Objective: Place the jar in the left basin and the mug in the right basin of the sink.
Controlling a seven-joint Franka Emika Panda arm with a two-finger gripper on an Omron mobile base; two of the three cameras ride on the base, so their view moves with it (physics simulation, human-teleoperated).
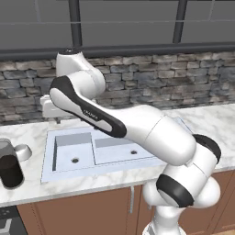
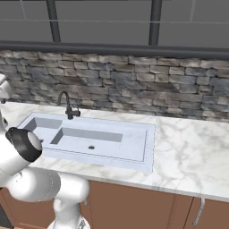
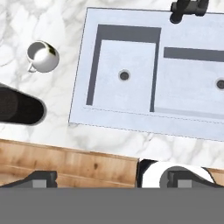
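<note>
**Ana:** Nearest the hand camera, the two dark finger tips of the white arm's gripper stand wide apart at the bottom edge, with nothing between them. It holds nothing.

**Ben:** And where is the tall cylindrical glass jar with the dark lower body?

**Ana:** The jar stands upright on the white marble counter, left of the pale blue-grey double-basin sink and well apart from the gripper. In the hand view it lies off to the left of the finger tips, so I judge the hand has to travel that way before coming down. Its long axis is vertical, which suits a grasp from the side.

**Ben:** The mug?

**Ana:** The small squat white-grey mug sits just beside the jar, farther back toward the stone wall, also left of the sink, handle turned to the front. It is close enough that a careless approach to the jar might knock it.

**Ben:** The basins?

**Ana:** The narrower squarish left basin is the one nearer the jar; the wider right basin lies beyond it. Both show bare drain holes. The thin dark faucet stands at the sink's rear edge, behind the divider, so it is out of a straight path from jar to left basin.
</note>
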